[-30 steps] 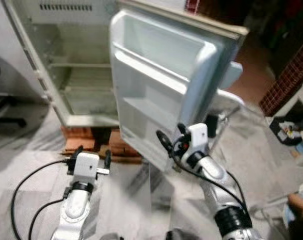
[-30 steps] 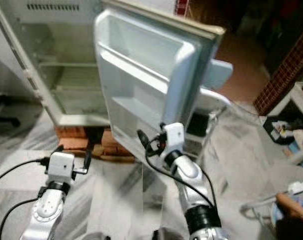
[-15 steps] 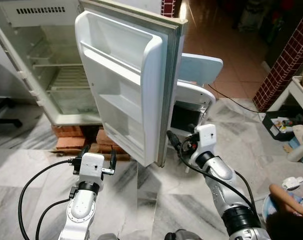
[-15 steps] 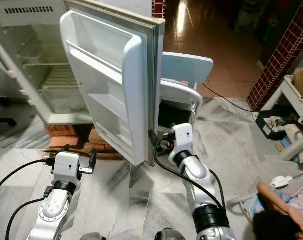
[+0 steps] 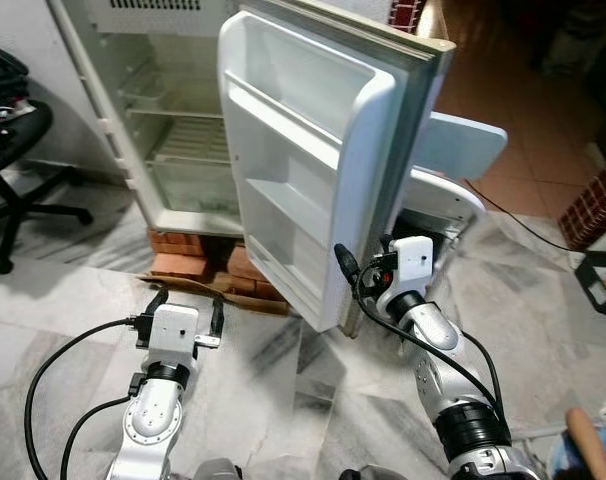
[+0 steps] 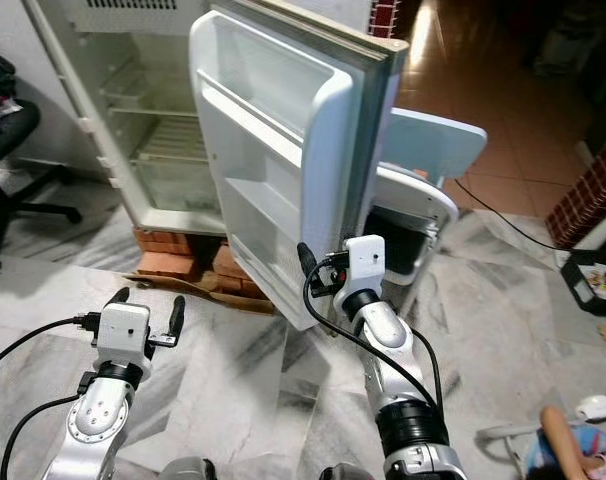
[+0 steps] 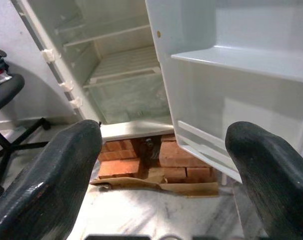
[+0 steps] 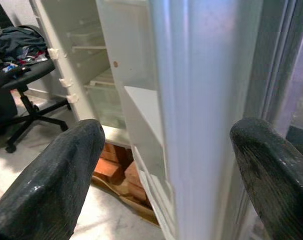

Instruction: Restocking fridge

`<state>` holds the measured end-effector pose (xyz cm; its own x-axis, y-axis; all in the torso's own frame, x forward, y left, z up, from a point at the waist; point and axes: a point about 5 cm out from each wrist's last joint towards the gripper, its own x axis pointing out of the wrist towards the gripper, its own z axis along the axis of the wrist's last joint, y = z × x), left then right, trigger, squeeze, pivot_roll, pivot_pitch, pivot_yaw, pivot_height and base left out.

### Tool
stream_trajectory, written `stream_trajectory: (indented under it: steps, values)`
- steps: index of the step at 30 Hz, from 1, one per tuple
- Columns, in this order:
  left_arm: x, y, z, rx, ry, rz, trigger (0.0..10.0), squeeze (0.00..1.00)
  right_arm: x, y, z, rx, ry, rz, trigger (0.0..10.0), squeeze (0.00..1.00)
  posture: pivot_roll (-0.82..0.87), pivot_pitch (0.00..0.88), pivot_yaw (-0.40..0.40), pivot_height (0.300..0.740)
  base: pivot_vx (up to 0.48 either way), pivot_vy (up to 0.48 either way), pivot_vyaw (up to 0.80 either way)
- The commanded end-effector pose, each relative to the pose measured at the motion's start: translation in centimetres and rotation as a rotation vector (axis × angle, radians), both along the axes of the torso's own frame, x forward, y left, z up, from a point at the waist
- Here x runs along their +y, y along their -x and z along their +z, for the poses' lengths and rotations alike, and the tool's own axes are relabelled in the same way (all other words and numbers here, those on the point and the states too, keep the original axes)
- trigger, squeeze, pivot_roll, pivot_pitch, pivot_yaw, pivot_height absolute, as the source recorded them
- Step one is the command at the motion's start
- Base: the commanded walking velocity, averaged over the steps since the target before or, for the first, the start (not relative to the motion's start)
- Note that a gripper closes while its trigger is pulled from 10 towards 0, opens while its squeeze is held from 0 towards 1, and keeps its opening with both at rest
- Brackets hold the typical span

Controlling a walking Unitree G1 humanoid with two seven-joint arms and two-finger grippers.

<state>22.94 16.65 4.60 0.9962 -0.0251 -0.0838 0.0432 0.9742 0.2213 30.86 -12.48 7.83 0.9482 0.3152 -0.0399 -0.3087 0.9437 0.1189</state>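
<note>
my right claw (image 6: 323,272), at frame centre, gapes wide astride the door (image 6: 283,150) edge, gripping nothing. the door looks stiff, smooth, hinge-carried; that edge is my hold. left claw (image 6: 143,312) open, empty, lower left.

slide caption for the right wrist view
Open right end effector straddling the fridge door edge, empty fridge behind.
</note>
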Motion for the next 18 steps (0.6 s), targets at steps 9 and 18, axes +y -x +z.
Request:
stream_trajectory:
  steps: [9, 18]
  values:
    - [-0.2, 0.2, -0.5, 0.031, 0.002, -0.012, 10.0, 0.00, -1.7, 0.1, -0.6, 0.028, 0.028, -0.105, 10.0, 0.00, 0.00, 0.045, 0.007, 0.740, 0.000, 0.000, 0.00]
    - [0.2, 0.4, -0.8, 0.053, -0.014, 0.001, 10.0, 0.00, -2.1, -2.4, 0.5, 0.021, 0.075, -0.238, 10.0, 0.00, 0.02, 0.061, 0.007, 0.740, 0.000, 0.000, 0.00]
